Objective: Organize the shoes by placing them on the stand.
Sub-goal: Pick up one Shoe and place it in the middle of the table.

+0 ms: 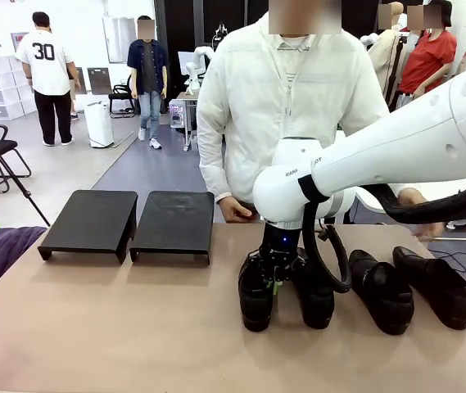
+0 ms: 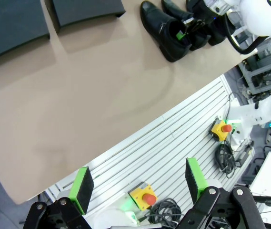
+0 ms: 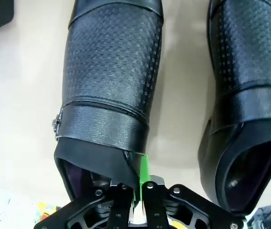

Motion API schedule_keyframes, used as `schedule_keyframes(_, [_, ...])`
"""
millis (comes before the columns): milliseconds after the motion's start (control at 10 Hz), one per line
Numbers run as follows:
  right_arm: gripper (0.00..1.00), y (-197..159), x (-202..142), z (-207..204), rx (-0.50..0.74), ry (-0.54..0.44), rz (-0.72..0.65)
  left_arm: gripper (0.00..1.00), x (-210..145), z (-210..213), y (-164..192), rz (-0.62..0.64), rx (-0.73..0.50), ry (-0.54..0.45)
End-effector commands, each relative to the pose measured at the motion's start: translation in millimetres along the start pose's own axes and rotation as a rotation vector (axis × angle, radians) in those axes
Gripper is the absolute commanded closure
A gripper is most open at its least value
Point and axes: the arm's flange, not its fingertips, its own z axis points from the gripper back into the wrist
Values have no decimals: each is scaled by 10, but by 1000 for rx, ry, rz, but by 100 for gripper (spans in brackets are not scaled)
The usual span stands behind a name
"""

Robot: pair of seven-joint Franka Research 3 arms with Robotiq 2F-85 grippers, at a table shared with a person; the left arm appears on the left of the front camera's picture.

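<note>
Black leather slip-on shoe [image 1: 255, 301] on the beige table [image 1: 134, 327], right of two flat black sloped trays [image 1: 93, 219], clamped at its opening edge by right gripper [image 3: 140, 179]. Left gripper [image 2: 137, 174] spread wide, grasping nothing.

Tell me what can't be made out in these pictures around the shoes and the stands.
- Front view: the right arm covers the toes of the two left shoes.
- Right wrist view: the top edge cuts off the gripped shoe at the toe, and its collar hides how deep the right gripper reaches.
- Left wrist view: the picture edges cut off both stands.
</note>
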Motion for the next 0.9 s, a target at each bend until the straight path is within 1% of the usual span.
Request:
schedule_keyframes(0, [100,33,-342,340,11,67,-53,0,-2,7,9,-12,-20,-7])
schedule_keyframes(100, [100,35,-691,574,56,93,-58,0,-2,7,9,-12,-20,-7])
schedule_keyframes(200, [100,50,-991,711,114,96,-84,0,-2,7,9,-12,-20,-7])
schedule_keyframes(300, [100,67,-1278,761,102,66,-16,0,-2,7,9,-12,-20,-7])
schedule_keyframes(400, [100,53,-1472,785,132,68,27,0,-2,7,9,-12,-20,-7])
schedule_keyframes(500, [100,3,-1558,810,147,19,53,0,-2,7,9,-12,-20,-7])
schedule_keyframes(600, [100,-60,-1351,858,194,-43,-33,0,-2,7,9,-12,-20,-7])
schedule_keyframes(700, [100,126,-1497,845,103,68,14,0,-2,7,9,-12,-20,-7])
schedule_keyframes(800, [100,126,-1497,845,103,68,14,0,-2,7,9,-12,-20,-7])
